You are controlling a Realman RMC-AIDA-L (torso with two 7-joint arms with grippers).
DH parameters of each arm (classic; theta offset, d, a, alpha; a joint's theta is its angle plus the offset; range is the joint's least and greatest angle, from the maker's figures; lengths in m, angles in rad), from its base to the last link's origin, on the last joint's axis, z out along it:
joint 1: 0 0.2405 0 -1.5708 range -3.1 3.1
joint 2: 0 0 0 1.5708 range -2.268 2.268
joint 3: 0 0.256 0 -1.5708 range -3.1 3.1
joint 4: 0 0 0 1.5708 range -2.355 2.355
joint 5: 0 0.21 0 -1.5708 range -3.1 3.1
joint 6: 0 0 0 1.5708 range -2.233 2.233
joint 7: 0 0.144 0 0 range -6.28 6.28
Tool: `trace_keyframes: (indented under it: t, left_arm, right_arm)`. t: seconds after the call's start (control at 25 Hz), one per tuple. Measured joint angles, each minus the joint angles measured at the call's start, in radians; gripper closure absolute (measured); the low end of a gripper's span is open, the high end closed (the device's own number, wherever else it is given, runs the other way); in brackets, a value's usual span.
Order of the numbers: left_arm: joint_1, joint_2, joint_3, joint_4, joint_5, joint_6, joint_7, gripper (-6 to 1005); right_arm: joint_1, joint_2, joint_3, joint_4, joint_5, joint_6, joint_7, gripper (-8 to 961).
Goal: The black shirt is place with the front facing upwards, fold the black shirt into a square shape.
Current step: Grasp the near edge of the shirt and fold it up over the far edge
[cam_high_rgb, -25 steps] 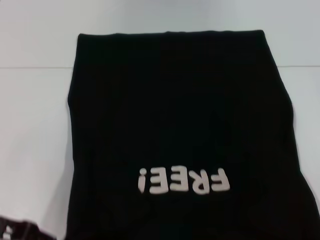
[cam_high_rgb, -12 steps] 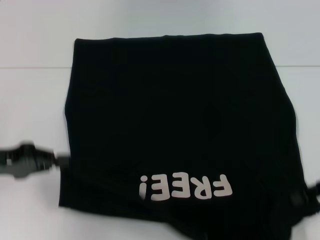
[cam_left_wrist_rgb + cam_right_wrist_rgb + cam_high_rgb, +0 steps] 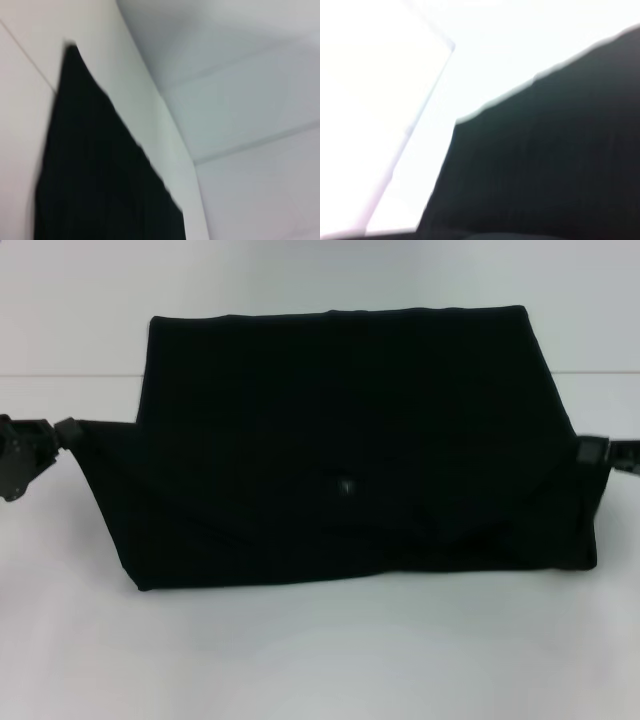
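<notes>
The black shirt (image 3: pixel 340 440) lies on the white table with its near part turned over onto itself, so only plain black cloth shows. A small pale mark (image 3: pixel 345 485) sits near its middle. My left gripper (image 3: pixel 62 430) is at the shirt's left side, shut on a corner of cloth pulled out to a point. At the right side my right gripper (image 3: pixel 590 452) pinches the opposite corner. The left wrist view shows a black cloth edge (image 3: pixel 100 165) and the right wrist view more black cloth (image 3: pixel 545 160); neither shows fingers.
The white table (image 3: pixel 320 650) runs all around the shirt, with a seam line (image 3: pixel 70 375) crossing it at the back. A bare strip of table lies between the shirt's near fold and the front edge.
Both grippers came in at the shirt's near corners, took hold and carried the near part up and away over the body. The cream lettering is now covered.
</notes>
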Motion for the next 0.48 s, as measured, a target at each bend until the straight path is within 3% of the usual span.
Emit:
trace_keyframes:
  t: [0.12,0.48]
  left_arm:
    - [0.002,-0.016,0.000,-0.006,-0.044,-0.041,0.043,860]
    - [-0.069,-0.031,0.012,-0.062,-0.105,-0.177,0.172,853]
  right_arm:
    - [-0.014,0.019,0.002,0.002,0.086,0.068,-0.038,840]
    - [0.029,0.051,-0.027,0.013,0.171,0.237,-0.155,824]
